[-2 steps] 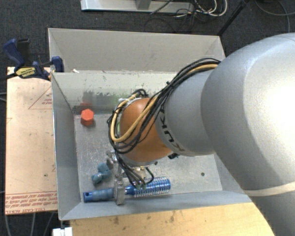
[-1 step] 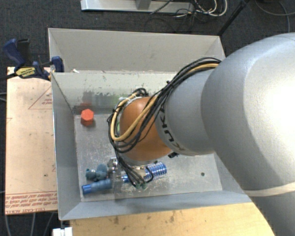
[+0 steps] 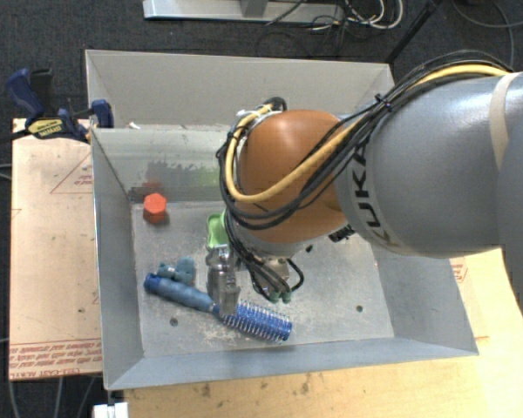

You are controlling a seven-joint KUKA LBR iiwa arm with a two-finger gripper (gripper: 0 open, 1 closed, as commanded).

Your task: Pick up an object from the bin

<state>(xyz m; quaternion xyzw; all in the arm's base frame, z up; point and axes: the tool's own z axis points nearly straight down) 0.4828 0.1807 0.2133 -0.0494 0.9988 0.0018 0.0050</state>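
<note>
Few things in grey bin (image 3: 113,259): blue brush (image 3: 244,319) near side, orange hex block (image 3: 155,207) far left. Pincer (image 3: 223,287) low over brush neck, probably slimmest hold; open or closed, cannot tell.

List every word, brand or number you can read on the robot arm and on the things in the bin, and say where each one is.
"KUKA": black letters on the grey arm; part of the word is hidden behind the cables.
Blue brush and orange block: no text can be read on either.
</note>
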